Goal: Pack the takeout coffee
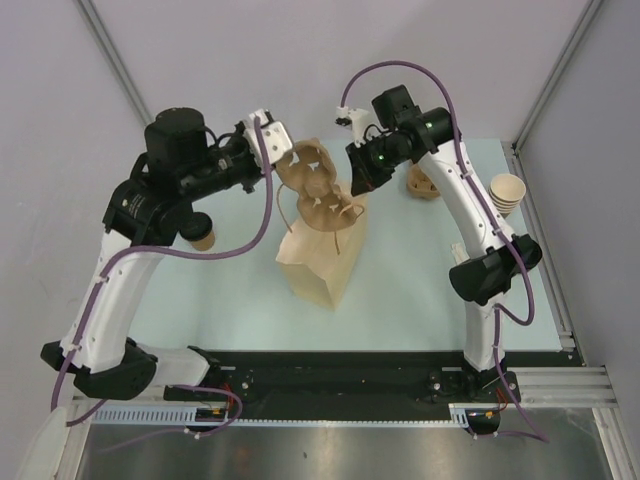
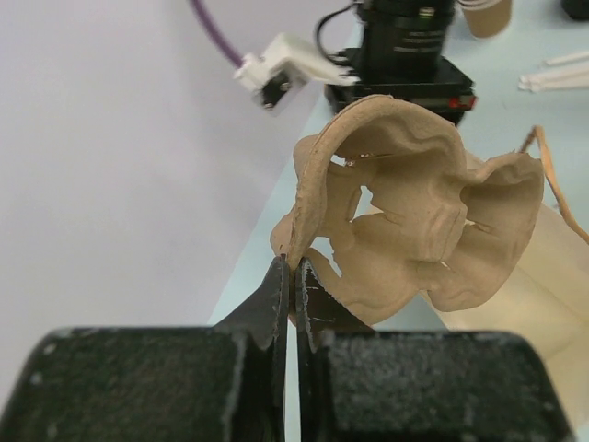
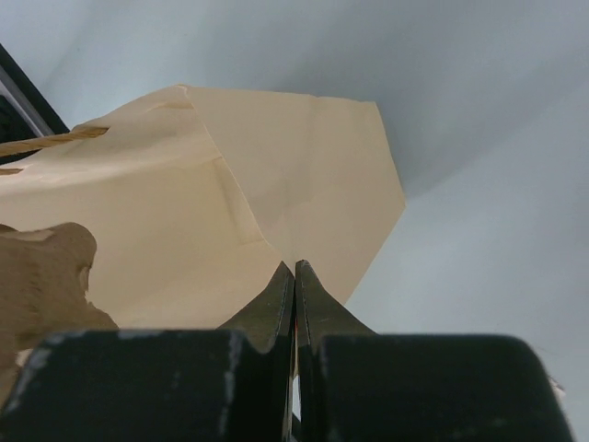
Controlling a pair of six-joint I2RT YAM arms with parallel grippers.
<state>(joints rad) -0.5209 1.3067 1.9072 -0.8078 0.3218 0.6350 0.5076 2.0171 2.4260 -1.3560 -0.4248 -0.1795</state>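
A tan paper bag (image 1: 320, 262) stands upright mid-table. Above its mouth hangs a moulded brown pulp cup carrier (image 1: 315, 185), tilted on edge. My left gripper (image 1: 277, 150) is shut on the carrier's rim; in the left wrist view the fingertips (image 2: 281, 276) pinch the carrier (image 2: 414, 221). My right gripper (image 1: 357, 190) is shut on the bag's top edge, and its wrist view shows the bag (image 3: 230, 184) pinched at the gripper (image 3: 294, 269). A brown takeout coffee cup (image 1: 204, 236) stands left of the bag, half hidden under my left arm.
Stacked brown paper cups (image 1: 507, 193) sit at the table's right edge, with another pulp cup carrier (image 1: 422, 183) behind my right arm. White wrapped straws (image 2: 557, 78) lie on the table near a cup (image 2: 485, 14). A metal frame post (image 1: 555, 90) rises at the back right.
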